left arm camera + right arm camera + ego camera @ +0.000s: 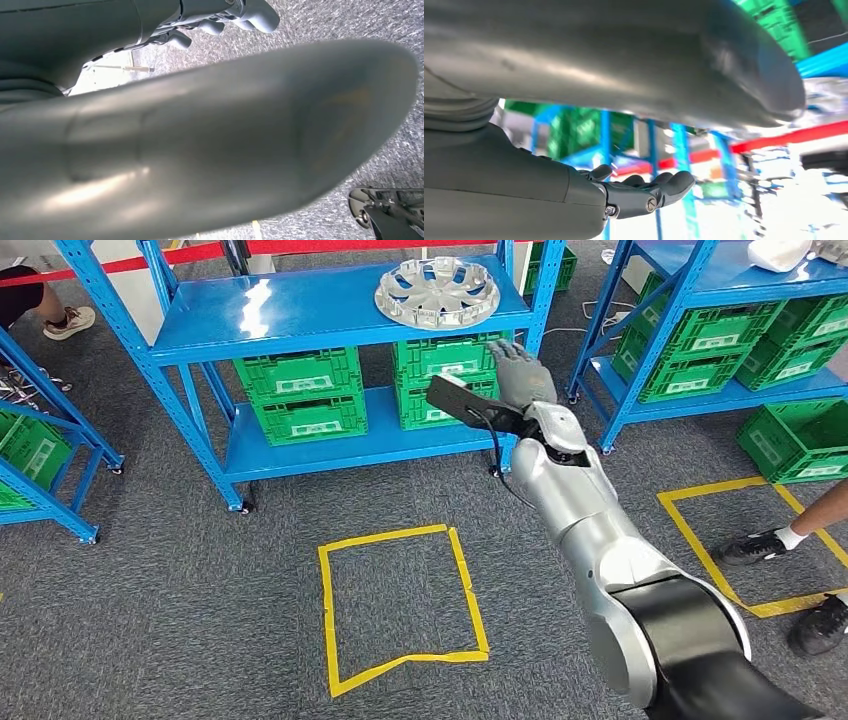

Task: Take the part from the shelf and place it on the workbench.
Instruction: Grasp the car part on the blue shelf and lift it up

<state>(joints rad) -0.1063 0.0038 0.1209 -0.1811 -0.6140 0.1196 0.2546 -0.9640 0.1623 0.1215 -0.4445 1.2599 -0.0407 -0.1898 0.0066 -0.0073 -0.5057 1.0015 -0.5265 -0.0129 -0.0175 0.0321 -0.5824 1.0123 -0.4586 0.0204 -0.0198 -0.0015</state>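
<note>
Part [438,292] sits on shelf [300,325] | right hand [520,370] empty, fingers apart, at its 5 o'clock | left hand [235,17] unclear | risk: rim nudged off the edge

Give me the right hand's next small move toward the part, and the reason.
Probably raise the right hand up and slightly left toward the silver wheel cover. The hand is empty, fingers apart, below the top blue shelf where the cover lies untouched.

Warehouse (blue shelving [340,325], green crates [300,375])
</note>
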